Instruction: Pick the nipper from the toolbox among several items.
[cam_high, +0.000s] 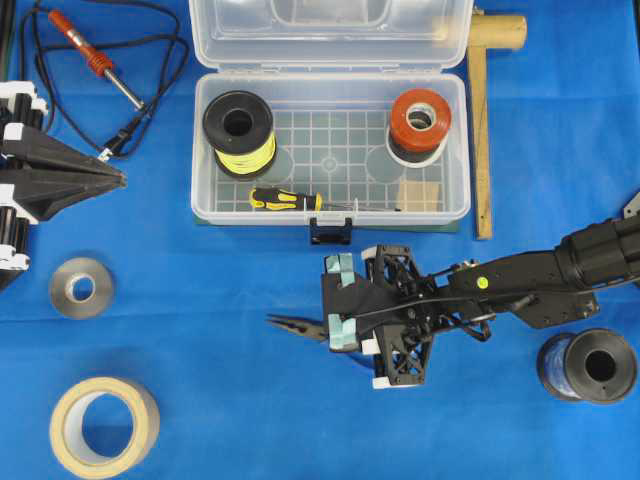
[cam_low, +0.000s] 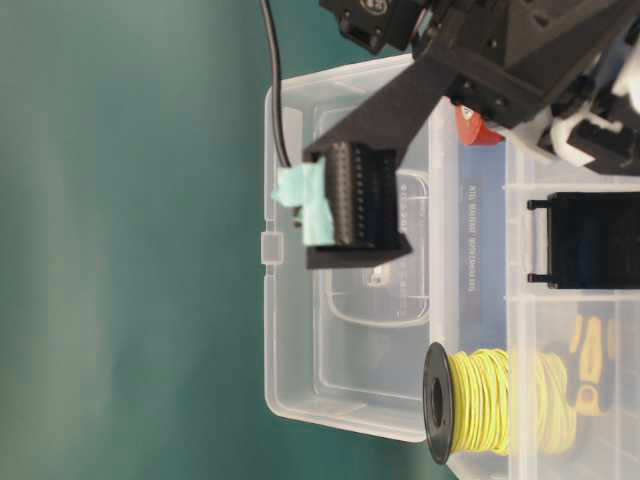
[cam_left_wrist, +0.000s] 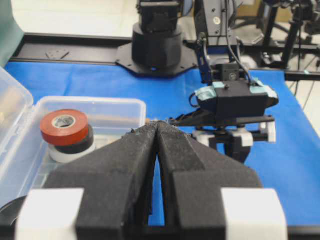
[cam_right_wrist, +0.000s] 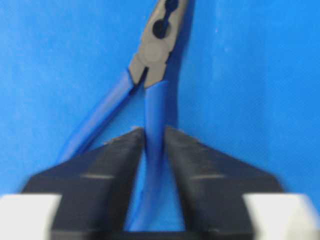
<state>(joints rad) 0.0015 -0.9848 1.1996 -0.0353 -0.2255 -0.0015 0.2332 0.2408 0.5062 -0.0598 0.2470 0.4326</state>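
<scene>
Outside the toolbox (cam_high: 455, 150), right fingers (cam_right_wrist: 120, 165) clamp the nipper (cam_right_wrist: 152, 100)

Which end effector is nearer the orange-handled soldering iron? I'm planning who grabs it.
Left. The left end effector sits just below the orange-handled soldering iron; the right end effector is far across, below the box.

Nipper (cam_high: 300, 325) is held outside toolbox (cam_high: 330, 205), just before its latch; screwdriver (cam_high: 285, 199) inside along front wall.

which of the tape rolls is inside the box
The red tape roll, stacked on black and white rolls in the clear plastic toolbox. The grey roll and the tan masking-tape roll lie outside on the blue cloth.
</scene>
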